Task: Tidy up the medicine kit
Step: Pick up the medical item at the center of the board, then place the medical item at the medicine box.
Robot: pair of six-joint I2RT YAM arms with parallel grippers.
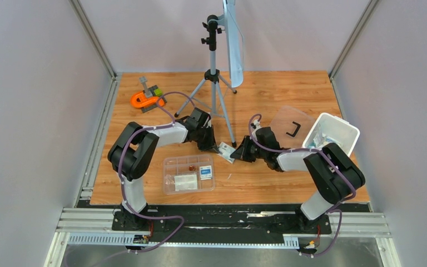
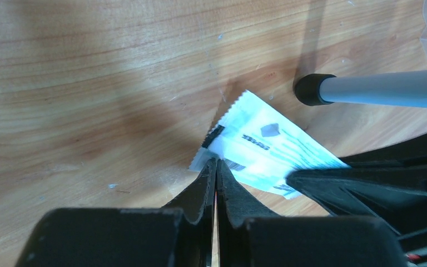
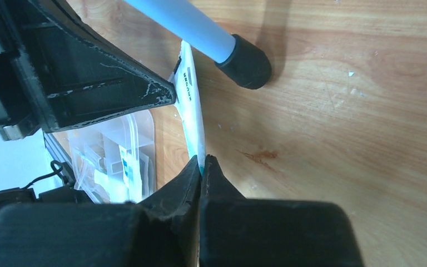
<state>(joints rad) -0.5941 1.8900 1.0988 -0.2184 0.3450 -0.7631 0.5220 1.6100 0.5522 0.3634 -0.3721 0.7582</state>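
Note:
A white and teal medical packet point(image 1: 226, 150) hangs just above the wood between my two grippers. My left gripper point(image 2: 217, 161) is shut on one corner of the packet point(image 2: 267, 146). My right gripper point(image 3: 203, 164) is shut on the opposite end of the packet point(image 3: 192, 111), which shows edge-on in that view. The clear divided tray point(image 1: 169, 181) lies in front of the left arm with a few packets in it. The white tub point(image 1: 349, 130) stands at the right, packets inside, and the clear lid point(image 1: 281, 119) with its black handle lies beside it.
A tripod point(image 1: 216, 83) with a light panel stands mid-table; one rubber-footed leg point(image 2: 311, 89) ends right next to the packet and both grippers. An orange-and-grey tool point(image 1: 146, 99) lies at the back left. Grey walls close in the table on three sides.

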